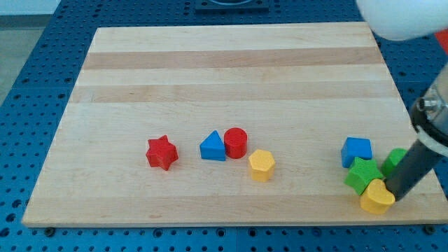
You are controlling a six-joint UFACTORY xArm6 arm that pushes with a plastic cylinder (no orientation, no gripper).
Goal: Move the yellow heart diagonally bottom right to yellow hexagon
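The yellow heart (376, 197) lies near the board's bottom right corner, touching a green star (363, 173) above it. The yellow hexagon (261, 165) sits left of centre-right, low on the board, well to the left of the heart. My tip (400, 195) is at the lower end of the dark rod and touches the heart's right side. The rod covers part of a second green block (395, 160) behind it.
A blue block (357, 150) sits just above the green star. A red cylinder (236, 143) and a blue triangle (213, 147) stand just up-left of the hexagon. A red star (162, 152) lies further left. The wooden board (231, 70) ends close below and right of the heart.
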